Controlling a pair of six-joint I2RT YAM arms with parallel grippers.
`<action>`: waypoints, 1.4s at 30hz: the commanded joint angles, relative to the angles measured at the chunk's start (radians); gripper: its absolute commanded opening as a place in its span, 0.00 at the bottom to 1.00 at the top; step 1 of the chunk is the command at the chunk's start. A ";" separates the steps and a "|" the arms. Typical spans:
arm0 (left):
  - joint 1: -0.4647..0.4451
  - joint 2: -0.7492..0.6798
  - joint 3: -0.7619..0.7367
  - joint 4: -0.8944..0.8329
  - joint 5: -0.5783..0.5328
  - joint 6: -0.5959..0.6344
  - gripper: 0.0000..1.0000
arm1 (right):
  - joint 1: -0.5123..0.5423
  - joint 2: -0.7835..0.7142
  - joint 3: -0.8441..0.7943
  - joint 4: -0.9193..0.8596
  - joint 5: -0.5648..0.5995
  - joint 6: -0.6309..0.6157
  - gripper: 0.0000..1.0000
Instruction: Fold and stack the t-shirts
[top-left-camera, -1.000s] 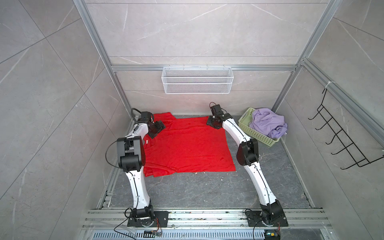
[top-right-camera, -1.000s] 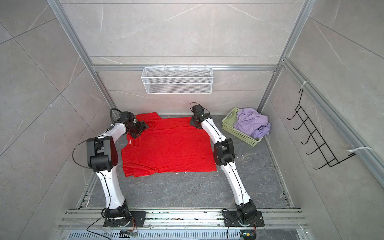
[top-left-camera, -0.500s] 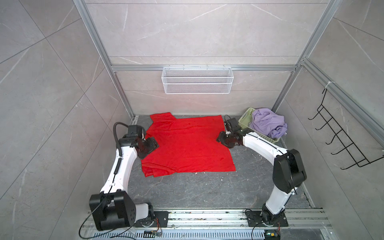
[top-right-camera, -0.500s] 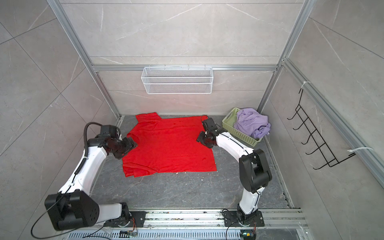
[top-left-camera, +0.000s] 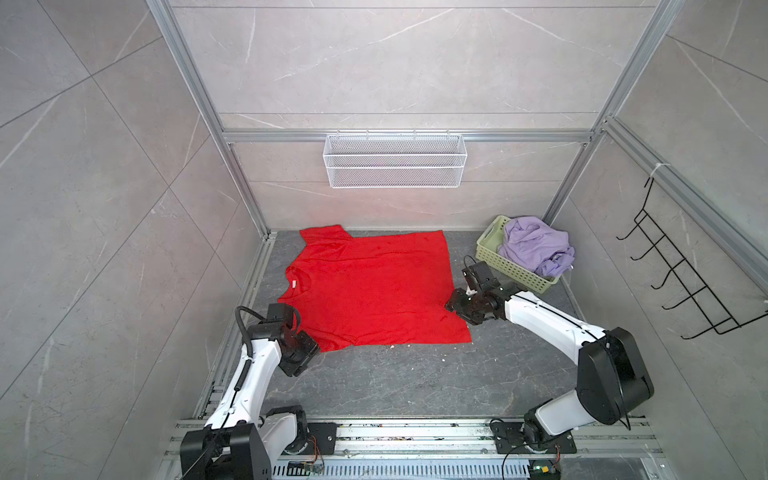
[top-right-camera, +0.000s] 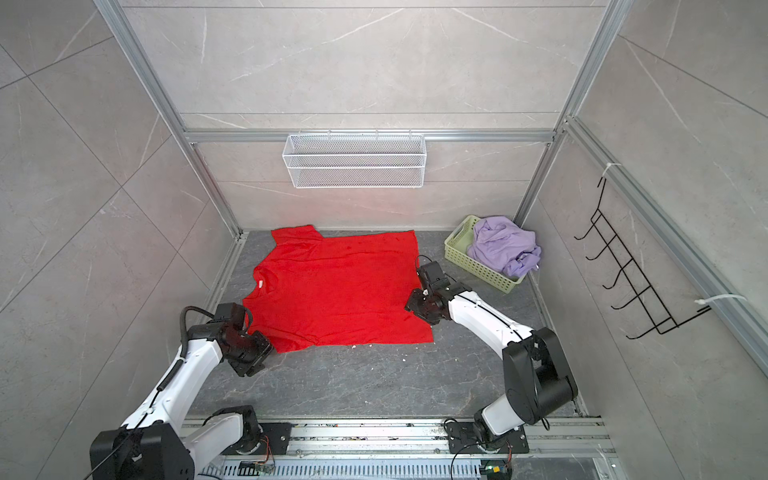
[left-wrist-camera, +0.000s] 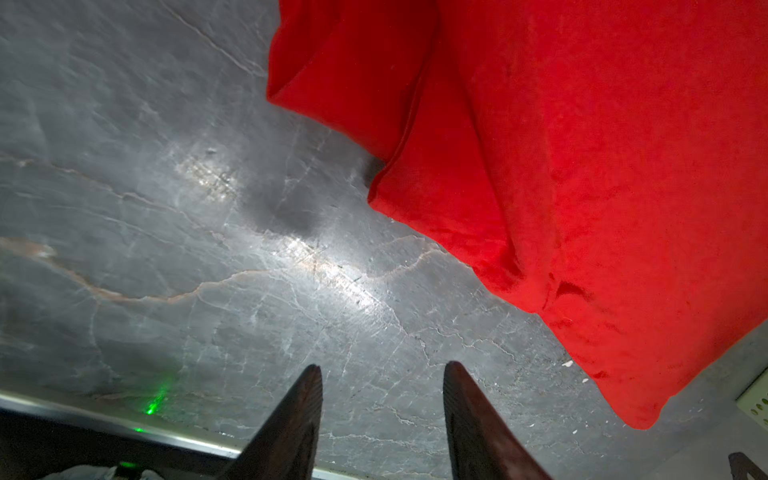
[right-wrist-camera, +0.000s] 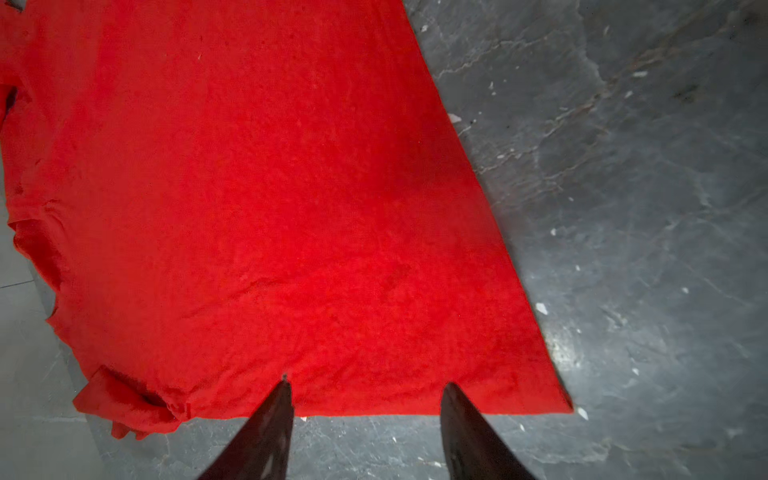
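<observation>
A bright red t-shirt (top-left-camera: 374, 291) (top-right-camera: 336, 291) lies spread flat on the dark floor, its neck and small white label (top-left-camera: 293, 284) to the left. A pale lilac t-shirt (top-left-camera: 536, 247) (top-right-camera: 505, 245) is bunched up in the pale green basket (top-left-camera: 515, 270) at the back right. My left gripper (top-left-camera: 308, 352) (left-wrist-camera: 383, 365) is open over bare floor, just short of the shirt's near left sleeve (left-wrist-camera: 415, 174). My right gripper (top-left-camera: 453, 303) (right-wrist-camera: 368, 382) is open, its tips over the shirt's right-hand hem (right-wrist-camera: 374, 409). Nothing sits between either pair of fingers.
A white wire basket (top-left-camera: 395, 166) hangs on the back wall, and a black hook rack (top-left-camera: 681, 286) on the right wall. Aluminium frame rails (top-left-camera: 249, 282) border the floor on the left. The arms' base rail (top-left-camera: 395, 436) runs along the front.
Both arms have pulled back from the shirt's far edge. The left gripper came down the left side to the near sleeve. The right one came down the right hem.
</observation>
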 joint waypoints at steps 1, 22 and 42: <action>-0.003 0.057 -0.009 0.121 0.012 0.000 0.50 | 0.002 -0.057 -0.032 -0.029 0.008 0.013 0.59; 0.008 0.258 0.023 0.222 -0.115 0.118 0.42 | 0.008 -0.116 -0.041 -0.044 0.044 0.071 0.59; 0.014 0.231 0.089 0.142 -0.086 0.133 0.00 | 0.089 0.093 0.063 0.029 0.059 0.096 0.58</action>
